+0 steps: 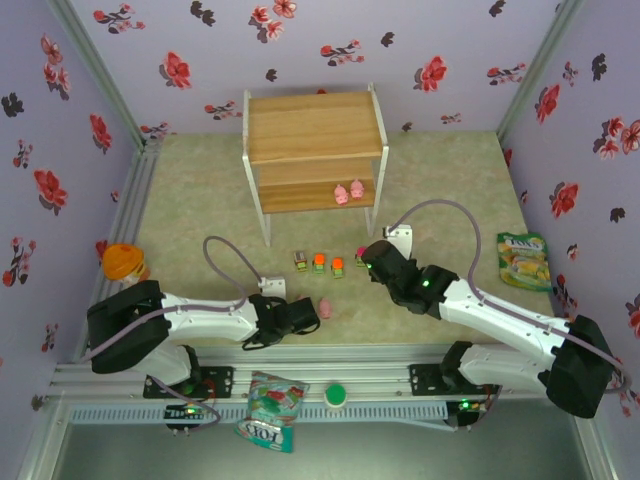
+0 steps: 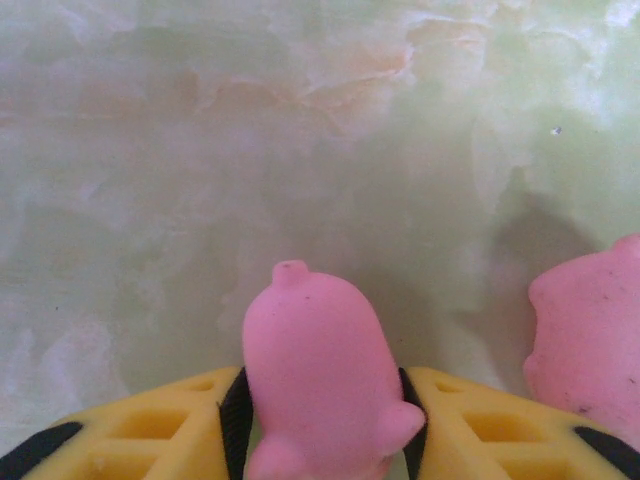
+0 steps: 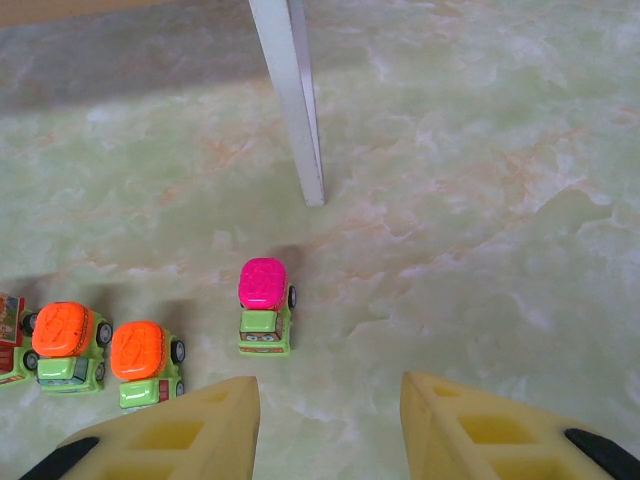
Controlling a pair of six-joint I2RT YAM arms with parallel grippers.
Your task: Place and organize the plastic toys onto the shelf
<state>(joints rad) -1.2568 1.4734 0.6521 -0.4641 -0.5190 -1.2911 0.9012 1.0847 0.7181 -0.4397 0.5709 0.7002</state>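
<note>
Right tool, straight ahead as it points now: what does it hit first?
Probably the pink-topped car, just ahead of the right tool and slightly left of its centre line. Behind the car stands the shelf leg. Depth is unclear, so treat this as likely.

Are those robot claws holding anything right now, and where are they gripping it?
The left gripper pinches a pink pig between its pads, one on each side of the body. The right gripper is open and holds nothing.
</note>
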